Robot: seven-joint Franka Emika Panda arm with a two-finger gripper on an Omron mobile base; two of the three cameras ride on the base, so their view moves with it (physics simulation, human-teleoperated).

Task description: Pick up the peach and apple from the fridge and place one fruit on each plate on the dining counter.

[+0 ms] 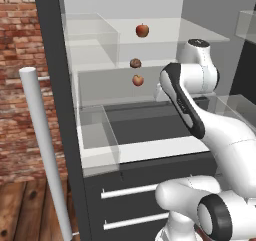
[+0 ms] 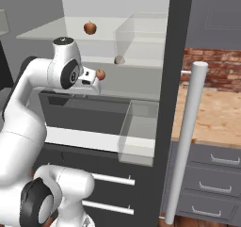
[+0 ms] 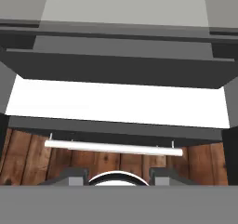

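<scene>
Two close base views flanking the arm, sharing the open fridge [image 1: 65, 110]; hand view angled downward.

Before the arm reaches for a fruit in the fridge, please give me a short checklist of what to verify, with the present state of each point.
1. Fridge open, shelves reachable: ok.
2. Apple in plain sight on the upper glass shelf: ok.
3. Peach in plain sight lower down, below the brown lump: ok.
4. Gripper aimed at a fruit: not ok; the hand view looks down at a drawer handle and wood floor.
5. Gripper free of any load: ok, nothing between the fingertips.
6. Jaw opening wide enough for a fruit: cannot tell.
</scene>
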